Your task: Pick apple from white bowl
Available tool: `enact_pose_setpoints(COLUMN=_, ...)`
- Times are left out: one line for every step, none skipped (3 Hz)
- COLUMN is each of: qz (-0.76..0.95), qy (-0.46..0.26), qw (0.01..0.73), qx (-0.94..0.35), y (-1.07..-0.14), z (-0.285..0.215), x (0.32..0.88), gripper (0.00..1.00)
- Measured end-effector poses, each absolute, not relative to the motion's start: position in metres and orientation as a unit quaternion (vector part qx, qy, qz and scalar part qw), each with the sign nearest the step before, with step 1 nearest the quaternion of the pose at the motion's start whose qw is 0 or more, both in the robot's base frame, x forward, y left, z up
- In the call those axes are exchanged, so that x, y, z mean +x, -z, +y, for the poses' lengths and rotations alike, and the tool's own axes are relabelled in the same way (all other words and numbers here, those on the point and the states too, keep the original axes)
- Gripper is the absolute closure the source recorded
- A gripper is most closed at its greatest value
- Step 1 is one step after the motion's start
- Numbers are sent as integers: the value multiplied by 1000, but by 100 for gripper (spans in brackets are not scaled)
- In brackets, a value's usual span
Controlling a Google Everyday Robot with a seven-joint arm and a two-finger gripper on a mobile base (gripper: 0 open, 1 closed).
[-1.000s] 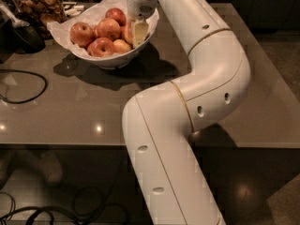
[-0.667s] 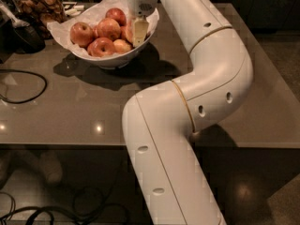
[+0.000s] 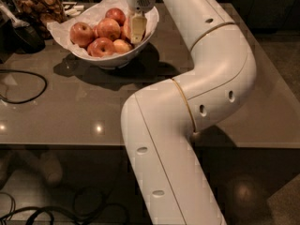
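Note:
The white bowl [image 3: 105,60] stands at the table's back left, lined with crinkled white paper and holding several red-orange apples. My gripper [image 3: 136,28] reaches down into the bowl's right side from the long white arm. It sits against a red-orange apple [image 3: 125,30] that it mostly hides. Other apples lie to its left: a large one [image 3: 108,28], one at the far left [image 3: 80,33] and one at the front [image 3: 102,47]. A smaller, paler apple [image 3: 122,46] lies just below the gripper.
A glass jar of brown snacks [image 3: 40,6] stands behind the bowl at the left. A dark object [image 3: 18,34] and a black cable [image 3: 23,86] lie at the table's left. My arm's elbow [image 3: 225,74] hangs over the table's right half.
The gripper has risen slightly in the bowl's right side. The arm's elbow has shifted very slightly. The apples have not moved.

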State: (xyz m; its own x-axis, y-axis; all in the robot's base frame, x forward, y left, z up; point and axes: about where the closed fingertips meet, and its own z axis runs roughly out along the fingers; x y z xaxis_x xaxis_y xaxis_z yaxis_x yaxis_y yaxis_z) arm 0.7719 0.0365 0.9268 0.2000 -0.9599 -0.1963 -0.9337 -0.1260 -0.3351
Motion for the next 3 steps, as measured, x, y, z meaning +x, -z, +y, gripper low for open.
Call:
enact_pose_setpoints(qz=622, qy=28, qw=204, qx=-756, y=-937, z=45, x=767, gripper=100)
enact_pose_setpoints(qz=597, qy=36, qw=222, qx=-770, y=-972, z=65, x=751, gripper=100)
enact_pose_setpoints(qz=594, qy=37, qw=229, qx=-770, y=-973, z=69, x=754, gripper=100)
